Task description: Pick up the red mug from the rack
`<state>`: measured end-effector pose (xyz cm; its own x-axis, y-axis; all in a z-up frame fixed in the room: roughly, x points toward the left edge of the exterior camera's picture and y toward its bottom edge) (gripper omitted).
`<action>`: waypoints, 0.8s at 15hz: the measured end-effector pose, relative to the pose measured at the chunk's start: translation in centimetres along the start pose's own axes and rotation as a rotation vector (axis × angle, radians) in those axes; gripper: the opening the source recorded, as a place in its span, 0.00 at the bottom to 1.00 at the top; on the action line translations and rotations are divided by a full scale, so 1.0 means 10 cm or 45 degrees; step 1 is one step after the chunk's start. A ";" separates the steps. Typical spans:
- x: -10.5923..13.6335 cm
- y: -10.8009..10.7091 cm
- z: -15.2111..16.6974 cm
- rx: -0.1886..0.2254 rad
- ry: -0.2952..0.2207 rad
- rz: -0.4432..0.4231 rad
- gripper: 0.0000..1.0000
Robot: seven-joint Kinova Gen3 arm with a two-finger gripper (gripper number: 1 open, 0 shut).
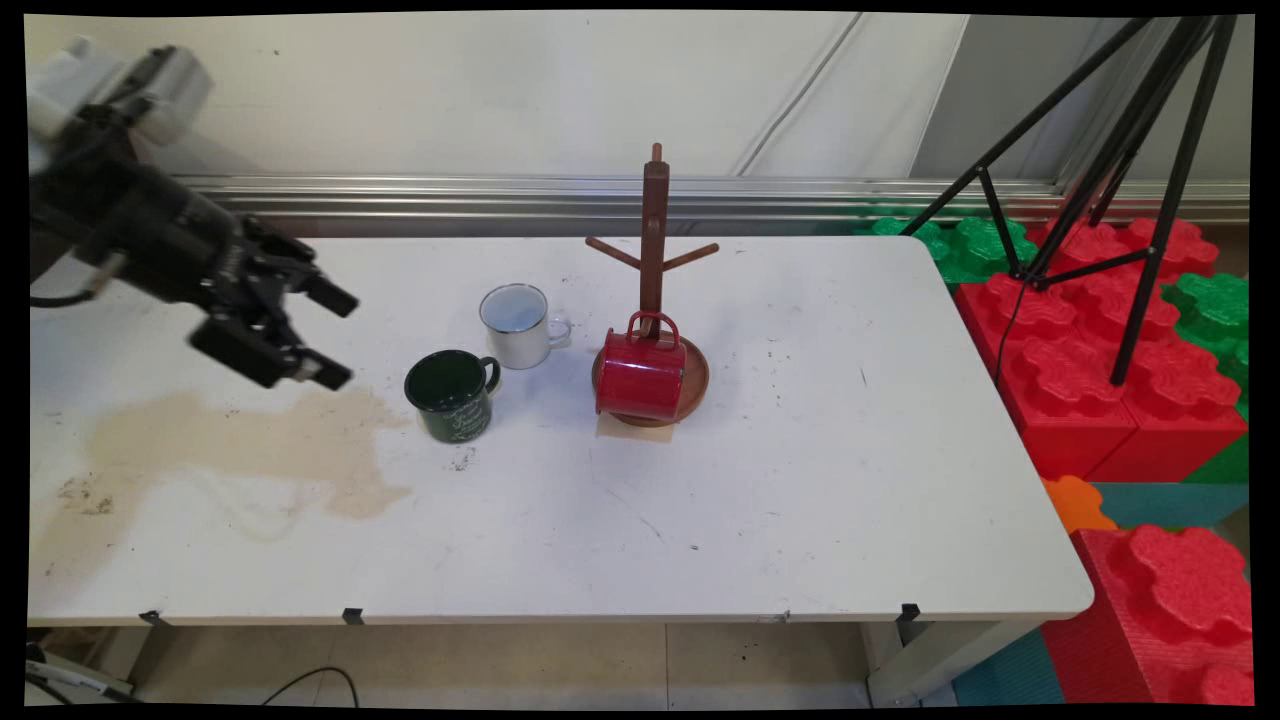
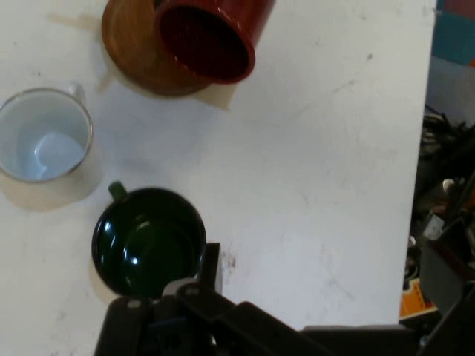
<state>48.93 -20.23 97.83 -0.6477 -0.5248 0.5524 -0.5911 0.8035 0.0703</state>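
Observation:
My black gripper (image 1: 335,335) hangs open above the table's left side, with nothing between its fingers. Nearest to it is a dark green mug (image 1: 452,394) (image 2: 148,242), upright, just to its right with the handle at the far right side. Behind that mug stands a white mug (image 1: 518,325) (image 2: 41,135), also upright and empty. A red mug (image 1: 642,372) (image 2: 211,33) lies tipped on its side on the round base of a brown wooden mug tree (image 1: 655,240), its handle against the post. In the hand view one finger (image 2: 211,268) shows by the green mug's rim.
My arm's tan shadow (image 1: 250,445) spreads over the table's left part under the gripper. A black tripod (image 1: 1120,160) and red and green foam blocks (image 1: 1110,340) stand beyond the table's right edge. A metal rail runs along the wall behind.

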 end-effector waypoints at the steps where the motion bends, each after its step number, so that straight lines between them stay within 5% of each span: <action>1: 0.04 0.00 0.08 0.003 0.006 -0.003 1.00; 12: 0.38 -0.02 0.79 0.018 0.060 -0.040 1.00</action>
<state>42.83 -24.64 93.33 -0.6057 -0.5355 0.5885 -0.6174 0.7829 0.0768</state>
